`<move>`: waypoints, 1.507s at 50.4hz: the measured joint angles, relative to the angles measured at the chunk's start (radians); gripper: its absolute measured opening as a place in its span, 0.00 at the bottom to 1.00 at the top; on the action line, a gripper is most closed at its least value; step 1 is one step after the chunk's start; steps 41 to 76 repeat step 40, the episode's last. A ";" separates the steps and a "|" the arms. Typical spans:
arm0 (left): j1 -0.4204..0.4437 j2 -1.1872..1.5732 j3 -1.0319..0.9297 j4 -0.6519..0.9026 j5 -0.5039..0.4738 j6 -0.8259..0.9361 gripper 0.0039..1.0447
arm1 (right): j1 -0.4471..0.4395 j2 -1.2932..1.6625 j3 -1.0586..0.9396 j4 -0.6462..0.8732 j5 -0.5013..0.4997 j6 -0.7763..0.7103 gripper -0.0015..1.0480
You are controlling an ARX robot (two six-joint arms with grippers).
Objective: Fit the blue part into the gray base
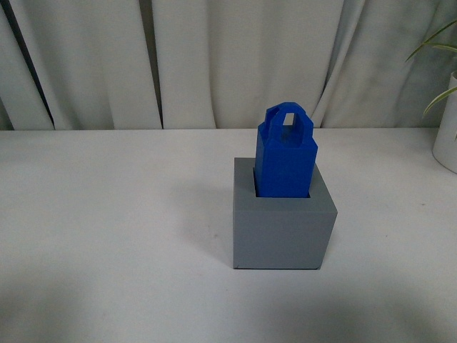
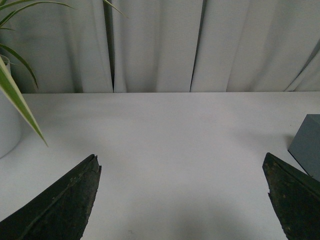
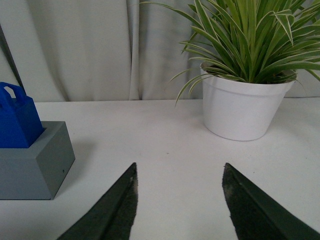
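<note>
Blue part (image 1: 285,153) bright blue; gray base (image 1: 283,232) matte gray; table (image 1: 107,236) & curtain (image 1: 214,57) white; plant (image 3: 250,40) green/cream striped, pot (image 3: 242,107) white.

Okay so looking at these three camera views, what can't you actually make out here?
- Blue part: its lower end is hidden inside the gray base recess in the front view, so seating depth is unknown.
- Right wrist view: the image edge crops both blocks.
- Left wrist view: only a corner of the base shows at the edge; no blue part.
- White pot: cropped to a sliver in the front view.
- Neither arm appears in the front view.
</note>
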 joint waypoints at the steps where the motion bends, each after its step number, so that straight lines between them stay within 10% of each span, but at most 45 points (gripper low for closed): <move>1: 0.000 0.000 0.000 0.000 0.000 0.000 0.94 | 0.000 0.000 0.000 0.000 0.000 0.000 0.55; 11: 0.000 0.000 0.000 0.000 0.000 0.000 0.94 | 0.000 0.000 0.000 0.000 0.000 0.002 0.95; 76: 0.000 0.000 0.000 0.000 0.000 0.000 0.94 | 0.000 0.000 0.000 0.000 0.000 0.002 0.93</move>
